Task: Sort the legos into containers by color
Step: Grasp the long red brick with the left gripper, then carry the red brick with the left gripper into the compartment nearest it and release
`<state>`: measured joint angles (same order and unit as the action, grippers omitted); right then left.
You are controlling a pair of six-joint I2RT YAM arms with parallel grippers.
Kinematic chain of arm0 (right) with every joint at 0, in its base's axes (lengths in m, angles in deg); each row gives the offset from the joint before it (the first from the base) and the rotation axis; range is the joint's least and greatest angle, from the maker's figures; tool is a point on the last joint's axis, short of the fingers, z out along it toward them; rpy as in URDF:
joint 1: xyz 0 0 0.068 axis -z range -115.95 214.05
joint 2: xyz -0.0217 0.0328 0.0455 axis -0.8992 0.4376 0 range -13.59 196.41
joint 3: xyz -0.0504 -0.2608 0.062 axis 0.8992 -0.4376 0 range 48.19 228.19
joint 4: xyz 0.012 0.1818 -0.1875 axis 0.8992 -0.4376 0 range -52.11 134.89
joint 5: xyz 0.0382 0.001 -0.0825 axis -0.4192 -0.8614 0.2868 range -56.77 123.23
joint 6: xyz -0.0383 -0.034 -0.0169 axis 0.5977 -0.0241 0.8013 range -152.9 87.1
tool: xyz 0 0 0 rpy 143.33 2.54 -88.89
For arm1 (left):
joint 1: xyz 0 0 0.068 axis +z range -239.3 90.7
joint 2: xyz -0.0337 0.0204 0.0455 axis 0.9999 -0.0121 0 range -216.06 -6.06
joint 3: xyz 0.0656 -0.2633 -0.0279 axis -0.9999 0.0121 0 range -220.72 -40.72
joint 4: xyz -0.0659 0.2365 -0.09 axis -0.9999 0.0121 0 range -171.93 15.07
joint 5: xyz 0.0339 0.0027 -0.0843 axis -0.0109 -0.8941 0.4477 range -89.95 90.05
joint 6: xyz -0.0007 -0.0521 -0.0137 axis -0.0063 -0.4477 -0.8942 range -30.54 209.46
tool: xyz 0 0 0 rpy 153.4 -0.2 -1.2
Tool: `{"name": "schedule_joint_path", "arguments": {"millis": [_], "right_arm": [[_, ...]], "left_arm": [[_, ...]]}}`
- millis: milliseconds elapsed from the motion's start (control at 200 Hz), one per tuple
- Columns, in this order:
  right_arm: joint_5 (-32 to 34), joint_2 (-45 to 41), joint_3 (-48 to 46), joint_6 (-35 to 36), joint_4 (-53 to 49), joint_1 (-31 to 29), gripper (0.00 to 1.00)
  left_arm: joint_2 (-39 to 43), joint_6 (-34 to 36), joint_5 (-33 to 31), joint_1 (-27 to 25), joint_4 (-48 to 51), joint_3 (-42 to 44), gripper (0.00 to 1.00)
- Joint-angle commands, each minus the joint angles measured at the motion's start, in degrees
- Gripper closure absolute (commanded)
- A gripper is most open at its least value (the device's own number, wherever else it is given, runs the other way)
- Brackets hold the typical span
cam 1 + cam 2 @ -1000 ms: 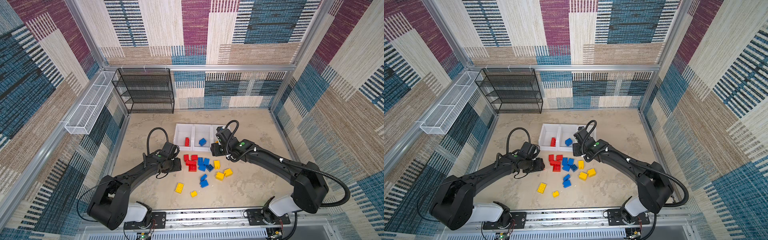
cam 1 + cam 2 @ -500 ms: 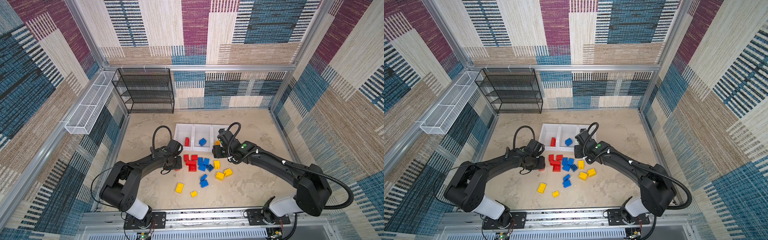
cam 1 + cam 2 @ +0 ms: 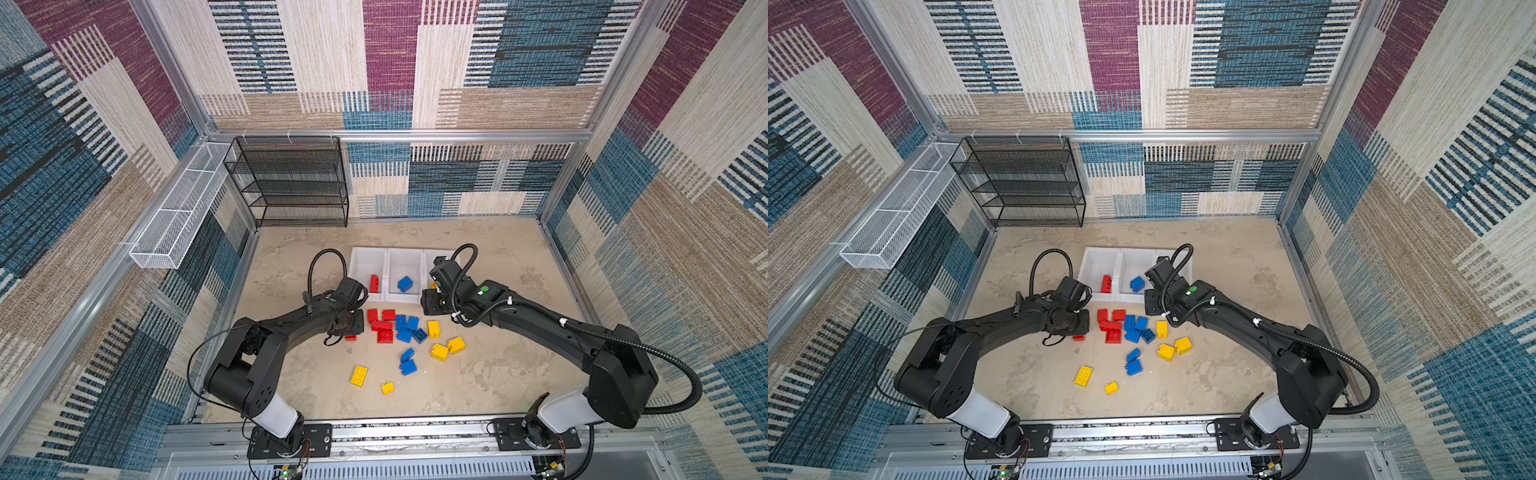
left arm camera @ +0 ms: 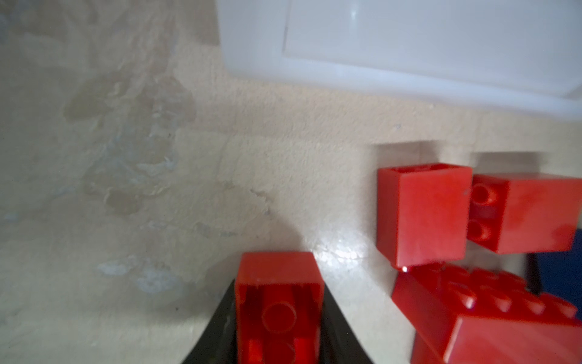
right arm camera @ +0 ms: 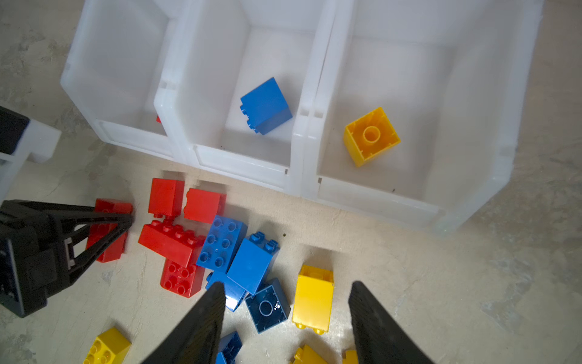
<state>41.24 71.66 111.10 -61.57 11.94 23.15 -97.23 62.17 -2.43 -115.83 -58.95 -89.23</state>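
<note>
My left gripper (image 4: 278,285) is shut on a small red brick (image 4: 278,315) that rests on the table just left of the red pile (image 3: 382,326); in both top views it shows as the left gripper (image 3: 351,330) (image 3: 1079,330). My right gripper (image 5: 286,290) stands open above a dark blue brick (image 5: 267,307) and a yellow brick (image 5: 313,296), holding nothing. The three white containers (image 3: 390,297) hold a red brick (image 3: 374,284), a blue brick (image 5: 266,105) and a yellow brick (image 5: 371,135), one per bin.
Loose blue bricks (image 3: 409,328) and yellow bricks (image 3: 446,348) lie in front of the bins, with two more yellow ones (image 3: 358,375) nearer the front rail. A black mesh rack (image 3: 291,183) and a white wire basket (image 3: 178,216) stand at the back left.
My left gripper has moved right to the edge of the red pile and closed on a red brick. My right gripper has shifted slightly and stays open.
</note>
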Motion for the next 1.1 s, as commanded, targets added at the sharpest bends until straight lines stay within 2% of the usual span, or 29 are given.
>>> {"name": "schedule_joint_path", "arguments": {"millis": [0, 175, 396, 591, 756, 957, 1097], "right_arm": [[1.00, -0.52, -0.08, -1.30, -0.19, -0.14, 0.35], [1.56, -3.83, -1.82, -1.73, 0.96, -0.27, 0.35], [1.31, -5.43, -3.62, -1.48, 1.22, -0.28, 0.35], [0.82, -7.63, -4.87, -2.01, 1.75, -0.32, 0.35], [0.87, -7.65, -4.47, -1.59, 1.28, -0.30, 0.35], [1.15, -8.72, -4.80, -1.48, 1.18, -0.32, 0.36], [0.87, -9.05, -5.08, -1.57, 1.22, -0.26, 0.35]], "left_arm": [[0.62, 0.92, 1.25, -0.15, 0.30, 0.48, 0.69], [1.75, 1.14, 2.17, -0.76, 1.34, -0.32, 0.74], [7.20, 1.46, 1.95, -1.69, 2.42, 0.46, 0.76], [7.66, 3.58, 3.77, -1.59, 3.83, -4.65, 0.77], [1.81, 7.95, 3.47, -1.18, 5.60, -14.13, 0.77], [-10.47, 12.20, 3.33, 1.28, 9.94, -28.58, 0.77], [-17.03, 13.88, 2.98, 2.23, 11.53, -35.65, 0.77]]}}
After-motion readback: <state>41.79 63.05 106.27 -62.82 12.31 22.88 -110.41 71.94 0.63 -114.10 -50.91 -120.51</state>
